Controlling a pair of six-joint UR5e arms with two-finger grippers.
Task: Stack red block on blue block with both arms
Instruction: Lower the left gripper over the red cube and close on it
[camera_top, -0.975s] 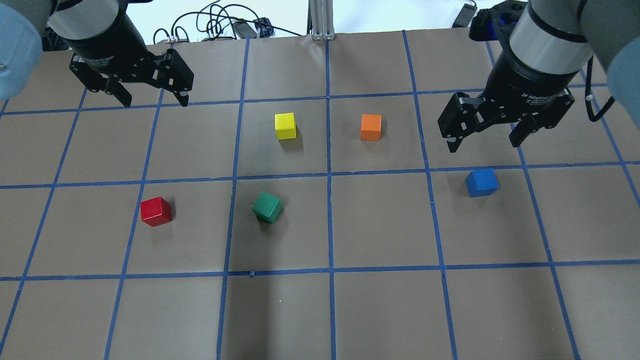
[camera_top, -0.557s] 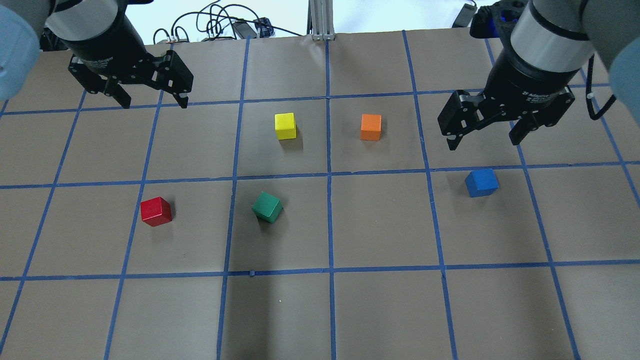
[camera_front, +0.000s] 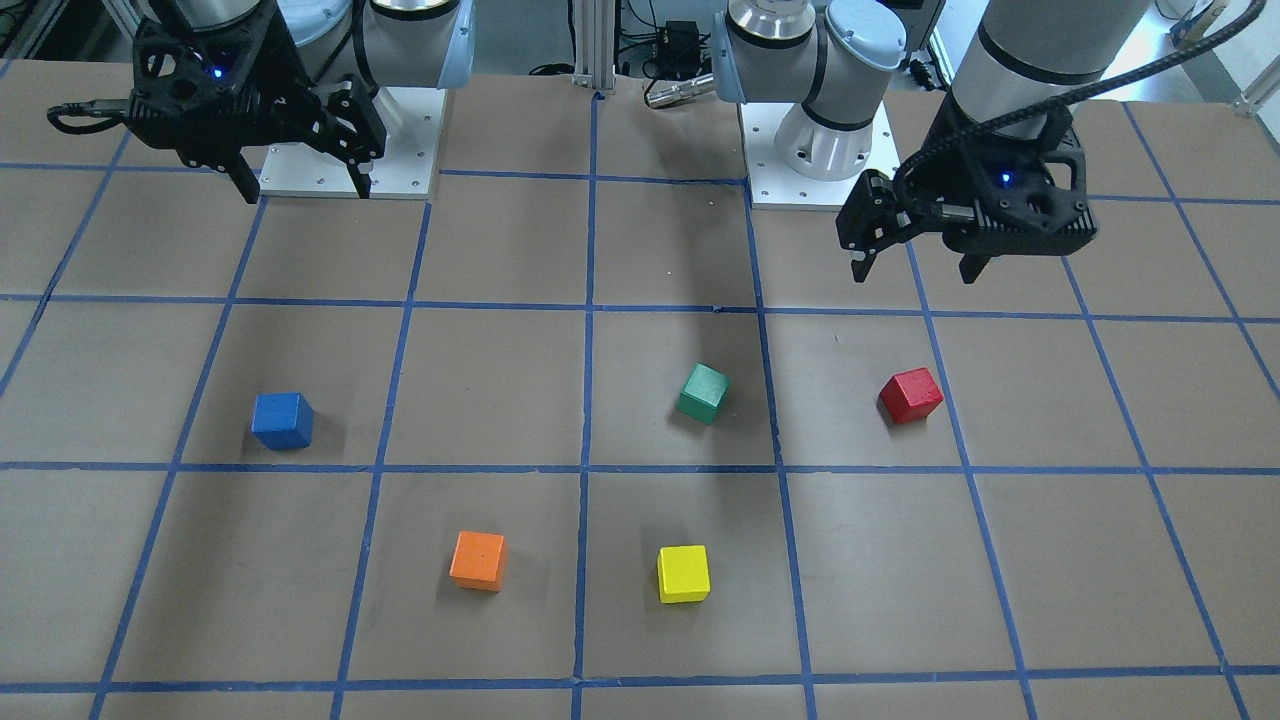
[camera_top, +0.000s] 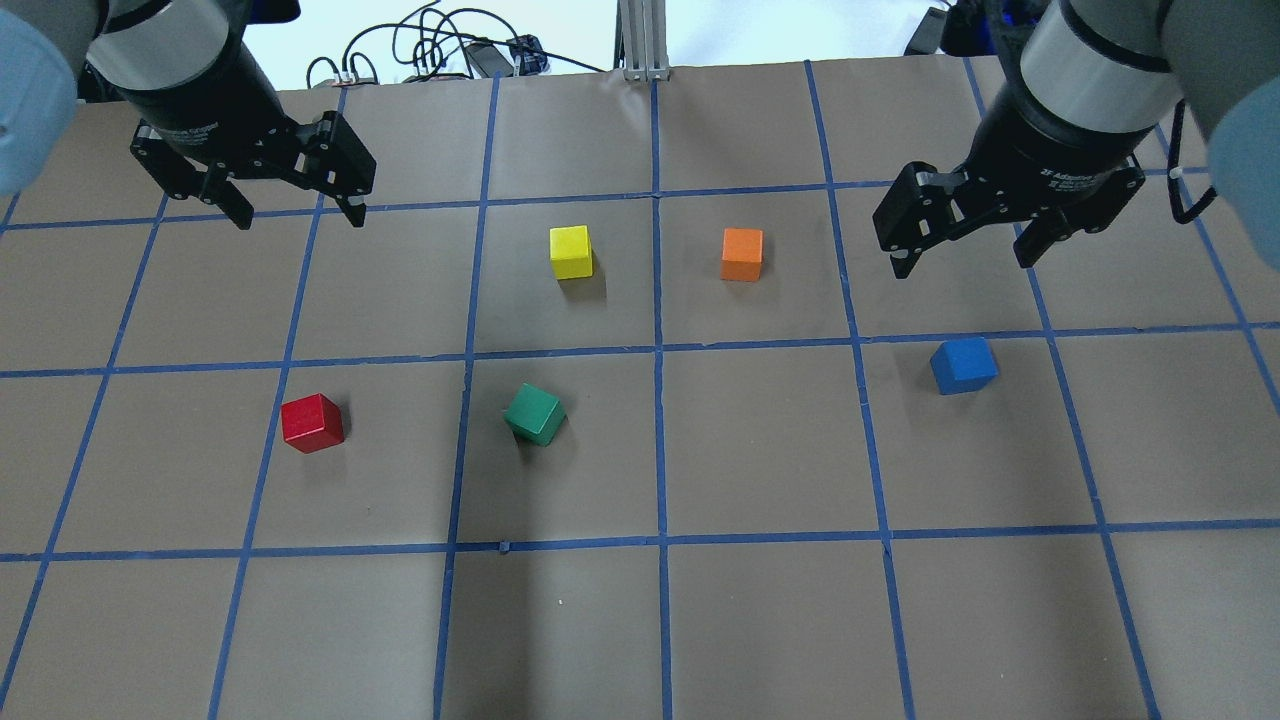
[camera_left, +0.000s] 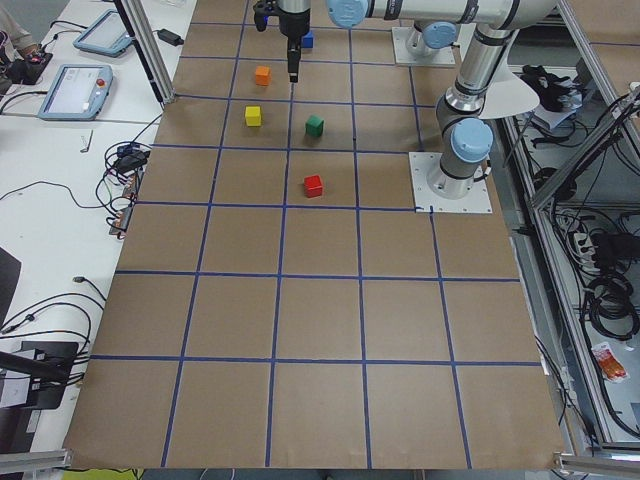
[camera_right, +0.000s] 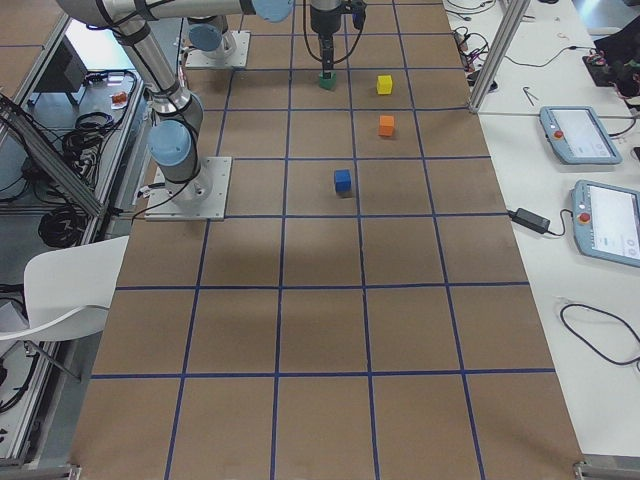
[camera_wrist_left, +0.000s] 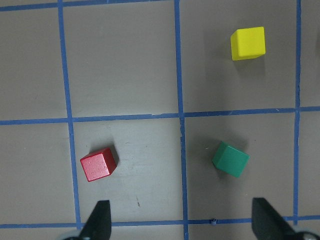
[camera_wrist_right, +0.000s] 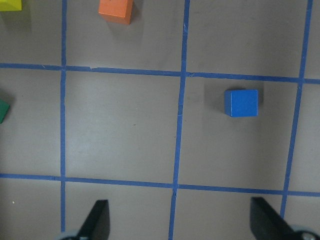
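Left hand (camera_top: 298, 220), right hand (camera_top: 965, 265) shift slightly, agape, empty.
Red block (camera_top: 312, 422) lies clear of left hand, ahead of one fingertip (camera_wrist_left: 99, 220) in wrist view.

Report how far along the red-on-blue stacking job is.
Done: nothing yet. The small matte red cube and the small matte blue cube sit far apart on the brown gridded table, neither touched. In hand: nothing; the left claw and right claw hang open and empty above the table. Left: grasp the red cube, carry it across, set it on the blue cube.
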